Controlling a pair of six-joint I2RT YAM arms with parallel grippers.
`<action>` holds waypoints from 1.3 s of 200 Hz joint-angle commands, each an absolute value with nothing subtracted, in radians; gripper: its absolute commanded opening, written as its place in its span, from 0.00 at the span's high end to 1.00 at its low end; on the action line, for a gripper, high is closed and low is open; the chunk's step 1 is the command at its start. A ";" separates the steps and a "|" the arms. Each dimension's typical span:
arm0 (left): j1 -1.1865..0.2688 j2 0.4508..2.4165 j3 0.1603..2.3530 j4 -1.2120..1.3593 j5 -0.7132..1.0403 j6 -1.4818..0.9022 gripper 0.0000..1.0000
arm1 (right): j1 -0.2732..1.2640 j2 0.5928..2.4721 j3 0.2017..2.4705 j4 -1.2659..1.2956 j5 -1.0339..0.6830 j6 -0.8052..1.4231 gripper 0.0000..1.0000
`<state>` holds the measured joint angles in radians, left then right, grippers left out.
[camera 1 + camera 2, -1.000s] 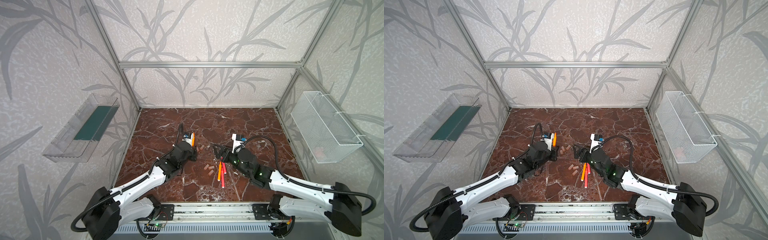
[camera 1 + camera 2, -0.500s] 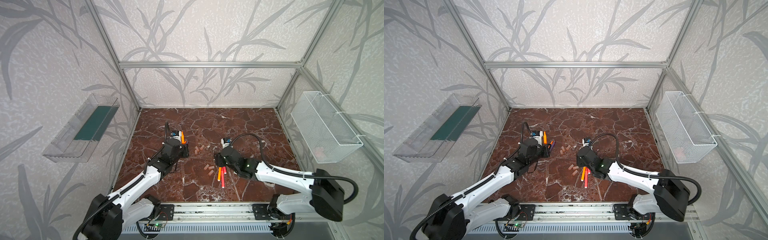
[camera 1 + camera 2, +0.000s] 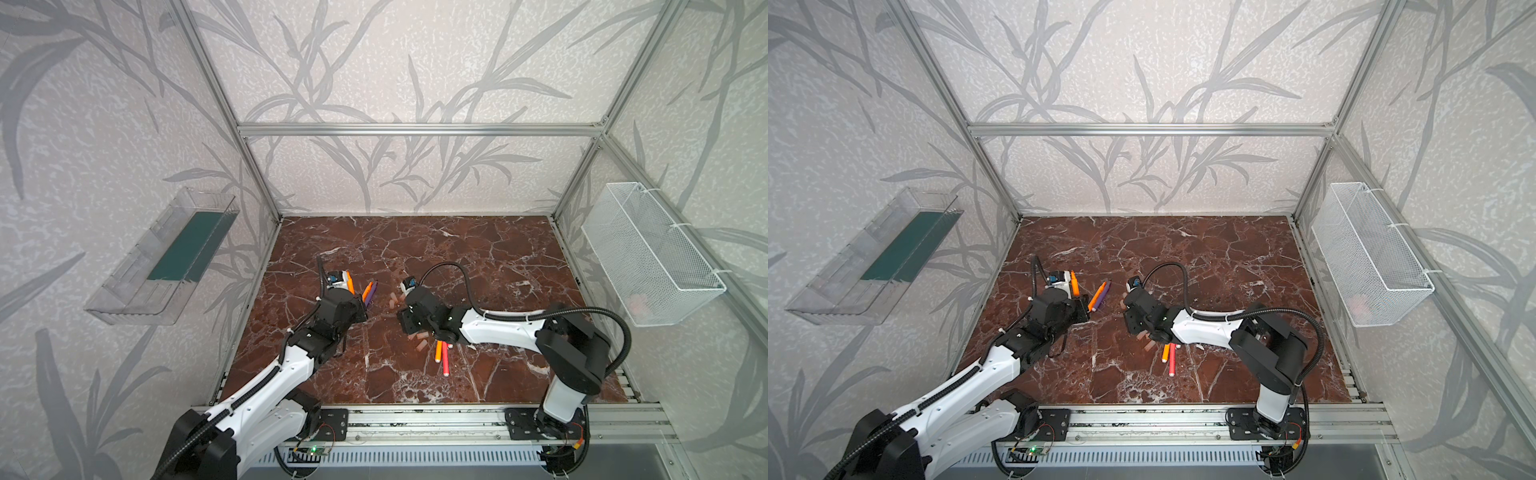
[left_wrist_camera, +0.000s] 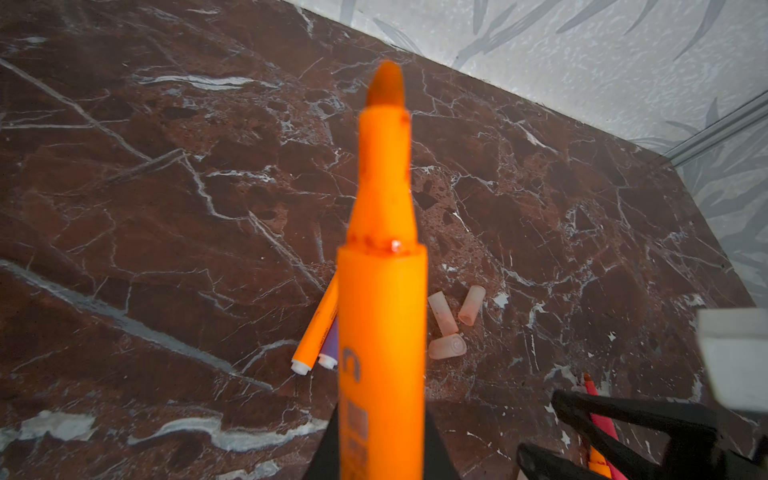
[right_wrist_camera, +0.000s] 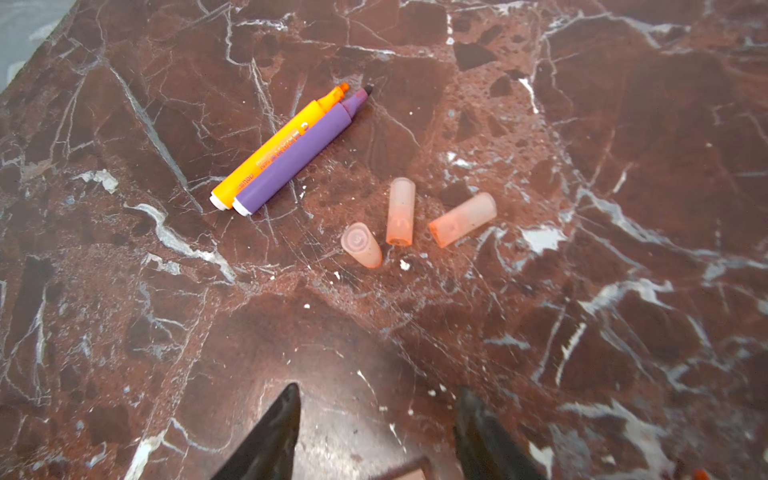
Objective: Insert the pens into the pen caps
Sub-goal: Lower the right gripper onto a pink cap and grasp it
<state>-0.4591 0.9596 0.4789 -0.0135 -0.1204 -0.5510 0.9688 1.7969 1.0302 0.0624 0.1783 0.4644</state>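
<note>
Broadly, the marble table [image 3: 457, 249] is boxed in by patterned walls at the back and on both sides, carried on an aluminium frame [image 3: 415, 129]. The arms' mounting rail [image 3: 415, 419] runs along the front edge. The rear half of the table lies bare up to the back wall; everything loose sits in the middle and toward the front. A clear tray [image 3: 166, 257] hangs on the left wall and a wire basket [image 3: 648, 253] on the right wall (both above table level).

The left gripper [image 4: 380, 453] is clamped on an orange pen [image 4: 382, 291], held off the table left of centre with its felt tip pointing away from the jaws. Near it a second orange pen [image 5: 274, 149] and the purple pen [image 5: 299, 158] lie side by side, touching. Three pen caps [image 5: 401, 212] lie loose and close together between the two grippers.

The right gripper [image 5: 379, 390] hangs low near the middle, its fingers [image 5: 274, 432] partly spread with bare marble between them. A pinkish scrap shows at the picture's edge there; I cannot tell what it is. Two more caps [image 3: 420, 345], a third orange pen [image 3: 438, 351] and a red pen [image 3: 445, 359] lie just beside that arm, toward the front.
</note>
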 commanded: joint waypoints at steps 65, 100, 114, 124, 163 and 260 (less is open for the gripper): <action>-0.457 0.936 0.506 -0.001 -0.085 -0.545 1.00 | 0.974 2.003 1.242 0.093 0.228 0.391 0.47; -0.456 0.939 0.506 -0.002 -0.088 -0.549 1.00 | 0.974 2.060 1.301 0.061 0.252 0.384 0.54; -0.456 0.943 0.509 -0.001 -0.084 -0.551 1.00 | 0.974 2.073 1.315 0.055 0.257 0.381 0.58; -0.456 0.945 0.509 -0.002 -0.083 -0.551 1.00 | 0.974 2.082 1.326 0.046 0.264 0.379 0.58; -0.456 0.946 0.510 0.000 -0.077 -0.552 1.00 | 0.974 2.106 1.357 0.025 0.284 0.376 0.59; -0.456 0.945 0.508 0.001 -0.072 -0.556 1.00 | 0.975 2.123 1.345 0.035 0.290 0.398 0.74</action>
